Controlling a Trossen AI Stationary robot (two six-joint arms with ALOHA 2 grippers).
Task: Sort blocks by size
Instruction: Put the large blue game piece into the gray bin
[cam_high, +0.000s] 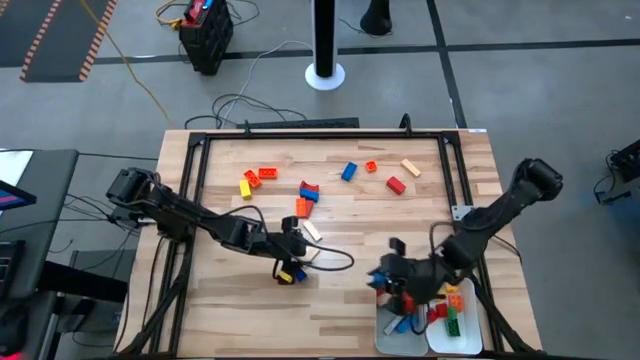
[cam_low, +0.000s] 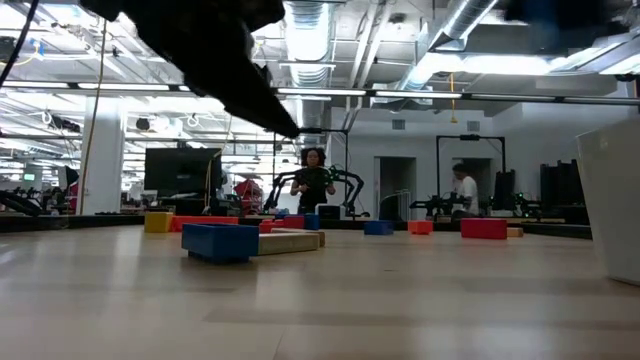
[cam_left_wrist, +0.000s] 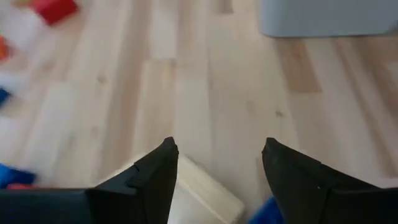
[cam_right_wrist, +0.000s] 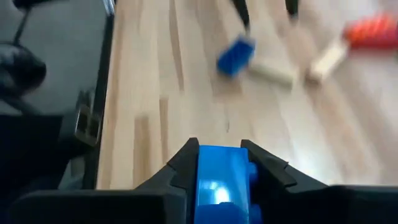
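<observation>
- Nearest the low camera sits a blue block (cam_low: 220, 241), lying on the table (cam_high: 340, 230) with a tan block (cam_low: 288, 241) beside it; the left gripper (cam_high: 290, 258) hangs well above this pair with its fingers spread and nothing between them. If it closes from here, it will catch only air, well clear of both blocks.
- Loose blocks lie across the table's far half, among them an orange block (cam_high: 267, 173) and a red block (cam_high: 396, 185), well apart from both arms and in no danger yet.
- Right gripper (cam_high: 396, 284) is clenched on a blue brick (cam_right_wrist: 221, 184) beside the white trays (cam_high: 470, 337). A careless release could drop it in with the wrong size, or clip the tray rim.
</observation>
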